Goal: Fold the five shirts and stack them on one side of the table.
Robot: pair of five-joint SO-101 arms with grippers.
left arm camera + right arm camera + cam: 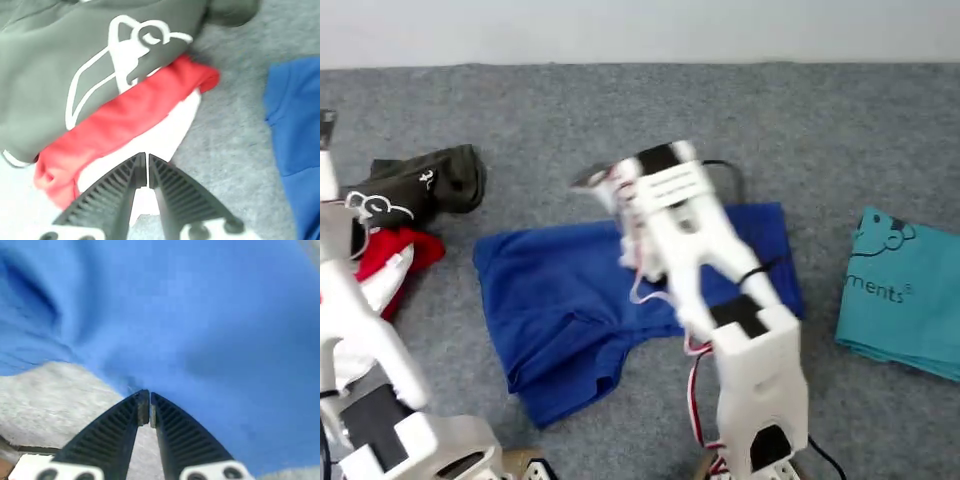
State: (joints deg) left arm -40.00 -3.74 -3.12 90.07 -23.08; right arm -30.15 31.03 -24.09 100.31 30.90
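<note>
A blue shirt (pixel 560 300) lies spread and rumpled in the middle of the grey table. My right arm (pixel 685 225) stands over its far part. My right gripper (pixel 145 399) is shut at the edge of the blue shirt (pixel 210 325), with nothing in it. A dark green shirt (pixel 420 185), a red shirt (pixel 405 250) and a white shirt (pixel 165 145) lie piled at the left. My left gripper (pixel 145 161) is shut with nothing in it, just above the white and red cloth (pixel 125 120). A folded teal shirt (pixel 905 290) lies at the right.
Grey carpet-like table surface (pixel 800 130) runs to a pale wall at the back. Bare room lies behind the blue shirt and between it and the teal shirt. The left arm's base (pixel 410 440) stands at the front left.
</note>
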